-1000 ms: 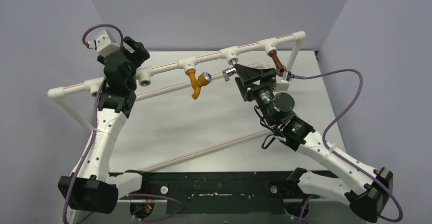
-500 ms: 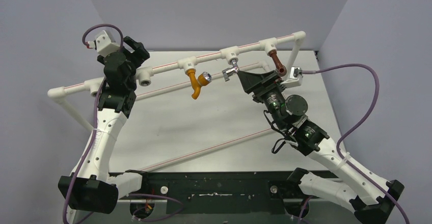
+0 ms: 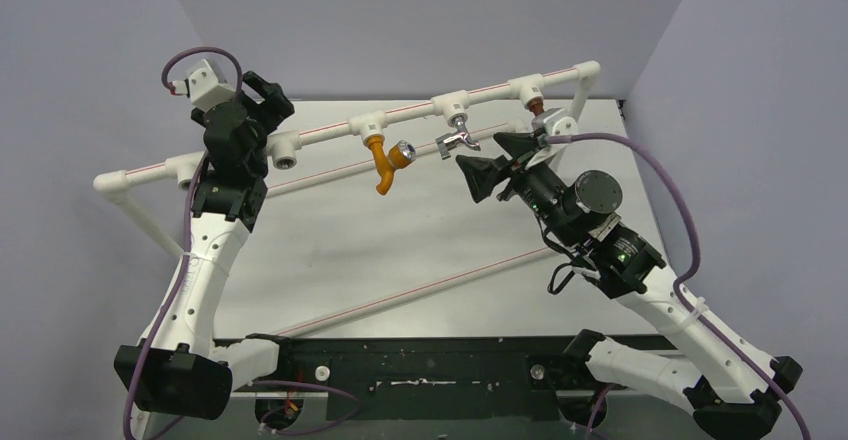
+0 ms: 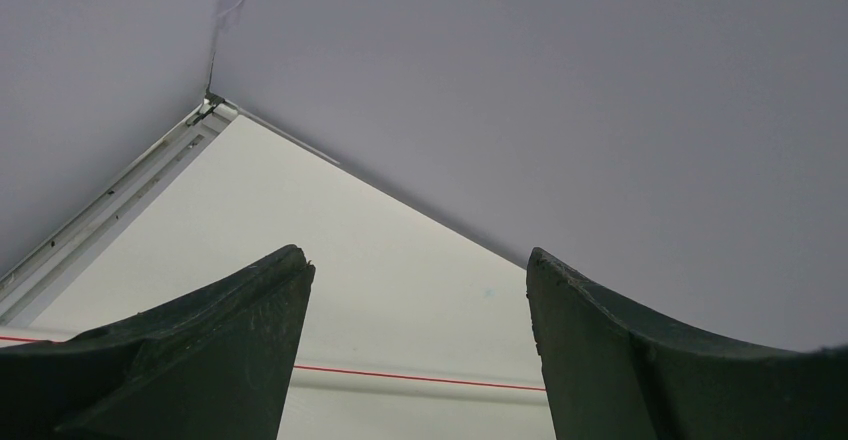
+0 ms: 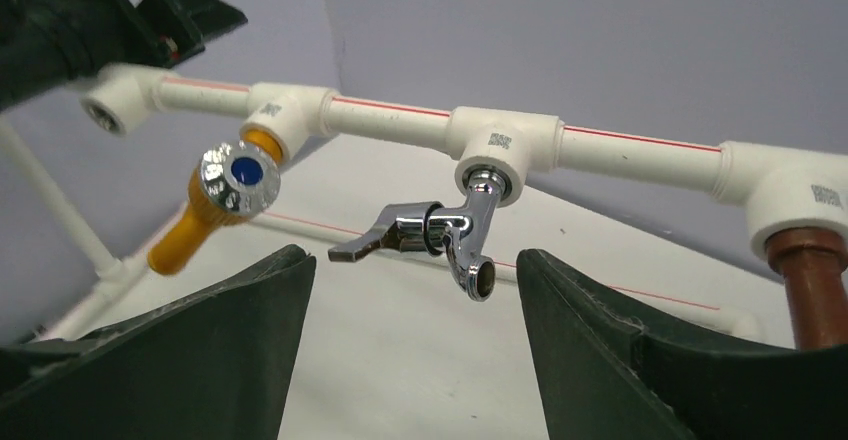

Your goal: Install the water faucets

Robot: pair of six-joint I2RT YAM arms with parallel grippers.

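Three faucets hang from tee fittings on the white pipe frame [image 3: 410,110]. The orange faucet [image 3: 385,165] with a chrome knob is on the left, the silver lever faucet [image 3: 458,138] in the middle. Only the top of the brown faucet [image 3: 537,108] shows behind my right wrist. My right gripper [image 3: 497,163] is open and empty, just right of and below the silver faucet and not touching it. The right wrist view shows the silver faucet [image 5: 450,240] beyond the open right gripper [image 5: 412,257], the orange faucet [image 5: 215,200] at left and the brown faucet [image 5: 815,285] at right. My left gripper [image 3: 265,100] is open and empty by the frame's left end.
An open pipe socket [image 3: 288,161] sits on the frame beside my left gripper; it also shows in the right wrist view [image 5: 103,113]. A lower white pipe with a red line [image 3: 420,290] crosses the table diagonally. The left wrist view shows the open left gripper [image 4: 417,257], a pipe [image 4: 420,385] and walls.
My right gripper has rolled and drawn back to the right, away from the silver faucet, which stays on its fitting. The brown faucet is now mostly hidden. The left arm has not moved.
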